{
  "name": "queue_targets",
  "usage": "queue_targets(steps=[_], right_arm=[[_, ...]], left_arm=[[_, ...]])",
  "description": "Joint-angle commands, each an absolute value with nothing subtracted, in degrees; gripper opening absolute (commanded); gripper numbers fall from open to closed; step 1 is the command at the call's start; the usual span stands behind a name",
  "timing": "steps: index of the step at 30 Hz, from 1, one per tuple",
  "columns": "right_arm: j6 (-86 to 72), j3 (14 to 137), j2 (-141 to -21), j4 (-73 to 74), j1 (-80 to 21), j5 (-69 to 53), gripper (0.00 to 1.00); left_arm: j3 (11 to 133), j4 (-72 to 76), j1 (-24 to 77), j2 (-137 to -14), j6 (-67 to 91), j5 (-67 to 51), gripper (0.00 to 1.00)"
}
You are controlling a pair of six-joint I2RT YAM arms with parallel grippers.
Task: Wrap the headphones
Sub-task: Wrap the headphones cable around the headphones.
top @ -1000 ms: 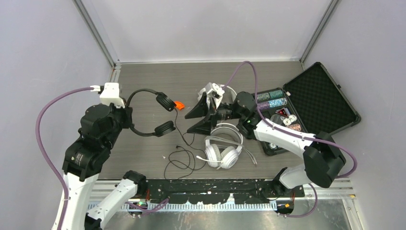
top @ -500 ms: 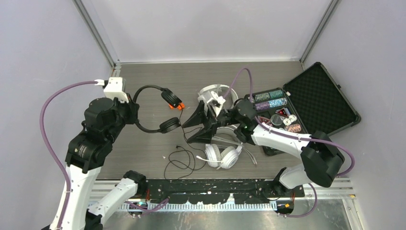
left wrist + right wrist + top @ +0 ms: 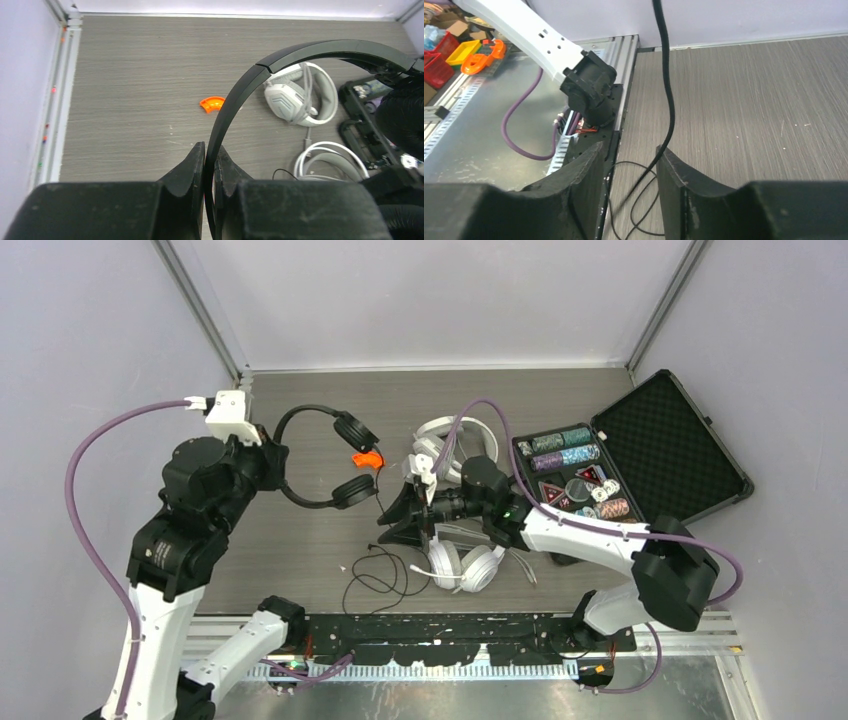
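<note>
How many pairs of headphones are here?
3: the black pair held in the left hand; a far white pair at mid-table; a near white pair partly under the right arm.

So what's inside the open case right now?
Rows of chips and loose pieces in the case; its near corner is hidden under the right arm.

**Desk:** What's the tally on the worktop (image 3: 290, 550)?

**Operator:** I count one black headset (image 3: 353, 430) and two white: a far white headset (image 3: 287, 97) and a near white headset (image 3: 480, 568).

**Desk:** Anything else?

**Operator:** One orange piece (image 3: 368, 458) and one open black case (image 3: 668, 435). Its chips are too small for me to count.
</note>
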State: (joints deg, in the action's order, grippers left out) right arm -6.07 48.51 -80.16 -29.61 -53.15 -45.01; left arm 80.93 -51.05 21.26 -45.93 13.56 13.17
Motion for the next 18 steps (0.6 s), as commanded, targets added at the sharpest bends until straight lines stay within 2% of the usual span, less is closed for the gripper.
queue_targets(steps=[1, 7, 10, 16, 18], right_arm=[[-6.29, 48.37, -82.26, -37.99, -53.06, -42.28, 0.46], [-9.91, 49.25, -85.16, -43.94, -53.09, -42.04, 0.49], [-10.93, 48.11, -85.83, -48.06, -53.03, -39.68, 0.45], [-10.81, 47.18, -88.02, -55.13, -52.8, -35.98, 0.07], [-10.43, 48.08, -88.74, -55.95, -52.78, -35.64, 0.01]], left_arm=[[84.28, -49.17, 21.45, -43.73, 17.44, 6.88, 0.0], [85.81, -49.92, 21.45, -42.2, 21.36, 1.31, 0.0], [85.66, -50.01, 21.47, -42.26, 22.67, -2.12, 0.0], [85.12, -48.13, 21.45, -42.31, 24.9, -7.65, 0.0], [84.6, -46.55, 21.45, -42.52, 26.15, -10.82, 0.0]])
